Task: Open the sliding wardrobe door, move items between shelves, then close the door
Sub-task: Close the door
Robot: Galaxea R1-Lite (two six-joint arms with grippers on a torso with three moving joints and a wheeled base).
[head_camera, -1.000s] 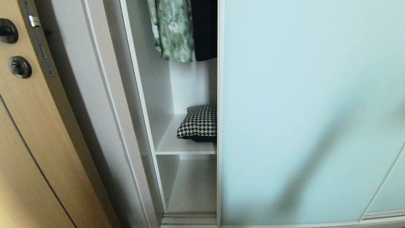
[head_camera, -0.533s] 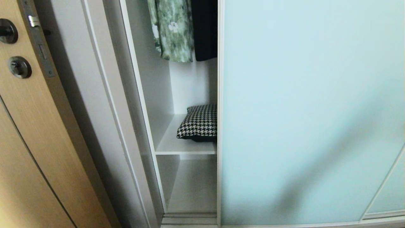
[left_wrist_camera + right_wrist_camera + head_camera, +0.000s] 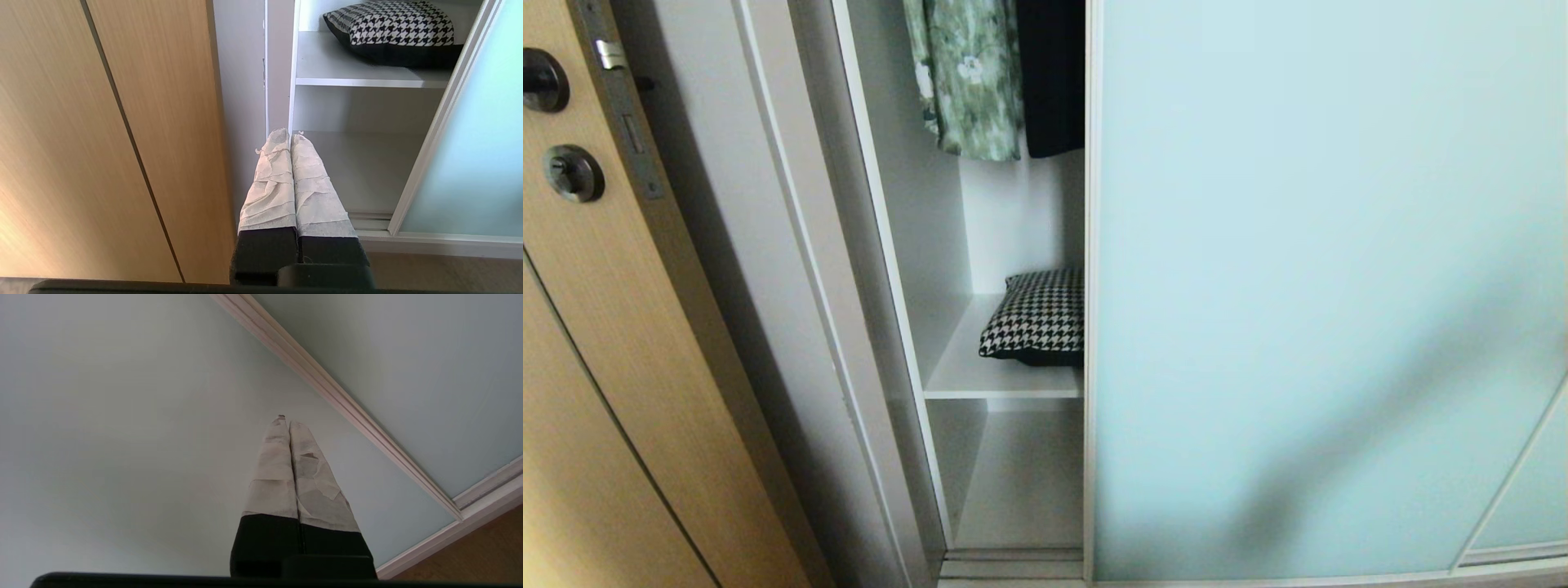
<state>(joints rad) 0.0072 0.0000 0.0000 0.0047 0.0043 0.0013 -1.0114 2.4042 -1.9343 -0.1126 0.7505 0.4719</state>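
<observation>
Sliding wardrobe door [image 3: 1323,286], pale aqua frosted panel with thin white frame, stands partly slid open: it covers the right and middle of the head view, its left edge leaving a narrow open gap into the wardrobe. In that gap, houndstooth cushion [image 3: 1036,314] lies flat on the upper shelf [image 3: 980,380], its right part hidden behind the door edge; charcoal underside shows along the bottom. Lower shelf [image 3: 1021,482] beneath it is bare as far as visible. Cream cushion not in view. Above, green floral garment [image 3: 968,77] and black garment [image 3: 1052,73] hang side by side, hems well above the cushion. White wardrobe side panel [image 3: 792,286] left of the gap, then oak door [image 3: 596,367] with black handle hardware [image 3: 572,171] at far left. Left tool [image 3: 289,136] has tape-wrapped fingers pressed together, holding nothing, low outside the wardrobe, pointing at the edge of the side panel by the lower shelf; cushion [image 3: 392,28] and door frame [image 3: 441,118] seen past it. Right tool [image 3: 284,421] also pressed together, empty, tips close to the aqua door glass [image 3: 122,416], near the frame rail [image 3: 339,400]; contact can't be told. Soft dark shadow across the lower right of the door in the head view.
</observation>
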